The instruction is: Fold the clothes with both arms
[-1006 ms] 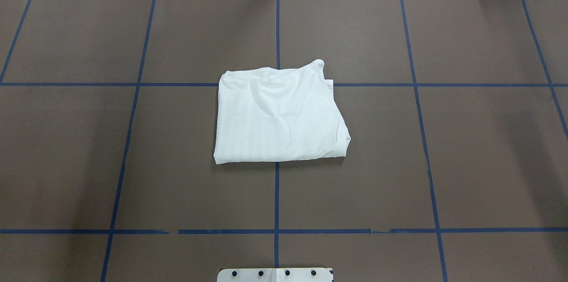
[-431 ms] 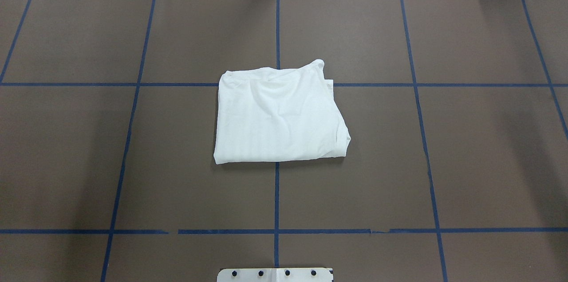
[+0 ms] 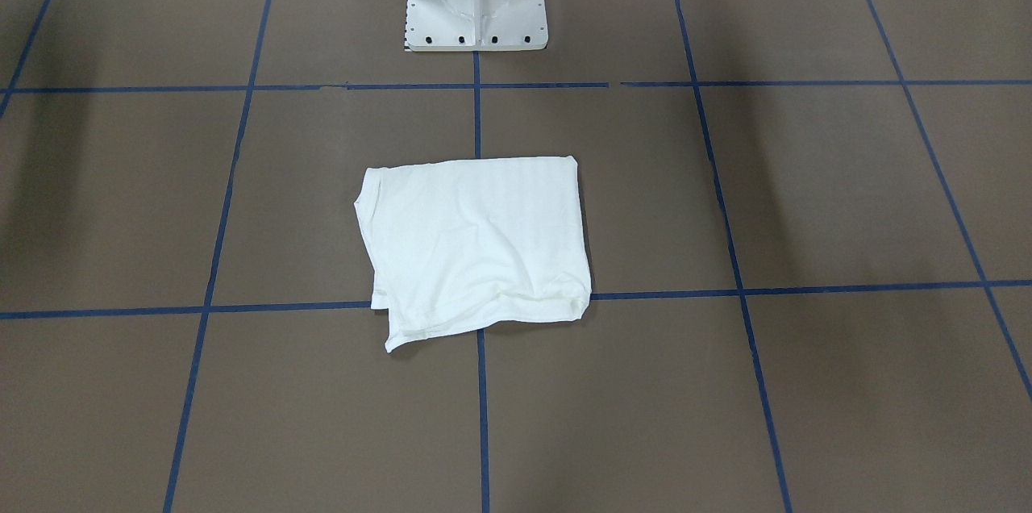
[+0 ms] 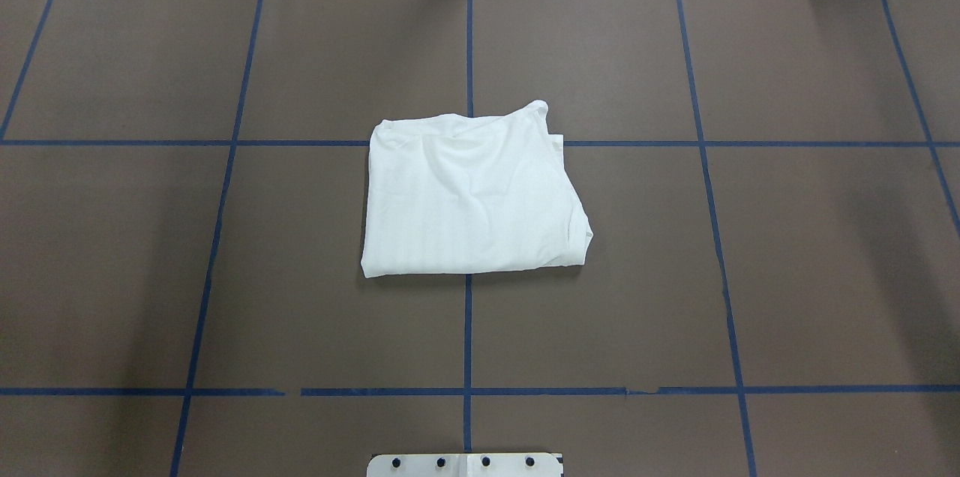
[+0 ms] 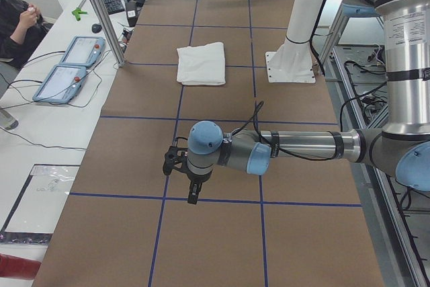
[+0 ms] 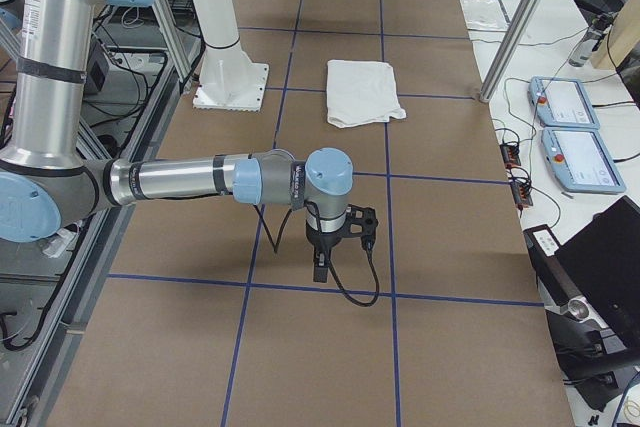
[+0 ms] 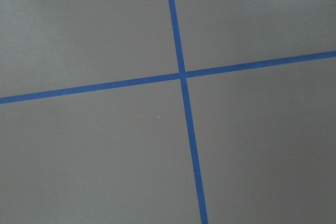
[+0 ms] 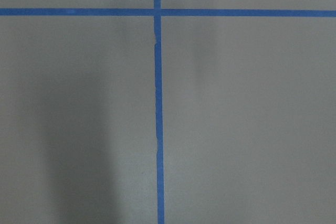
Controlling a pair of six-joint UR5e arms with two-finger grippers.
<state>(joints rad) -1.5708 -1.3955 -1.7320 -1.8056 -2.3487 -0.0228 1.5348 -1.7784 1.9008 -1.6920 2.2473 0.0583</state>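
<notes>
Table (image 4: 150,274) unchanged; folded T-shirt (image 4: 469,196) unmoved at centre.

White T-shirt folded; both arms stand away from it.
The T-shirt (image 4: 472,196) lies flat in a compact, roughly square fold at the centre of the counter (image 4: 750,274), lightly creased. The left arm (image 5: 302,146) and right arm (image 6: 180,179) extend low over opposite counter ends.

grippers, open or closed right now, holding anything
Left gripper: cannot tell if open or closed; nowhere near the T-shirt.
Right gripper: cannot tell either; also away from the T-shirt.
</notes>
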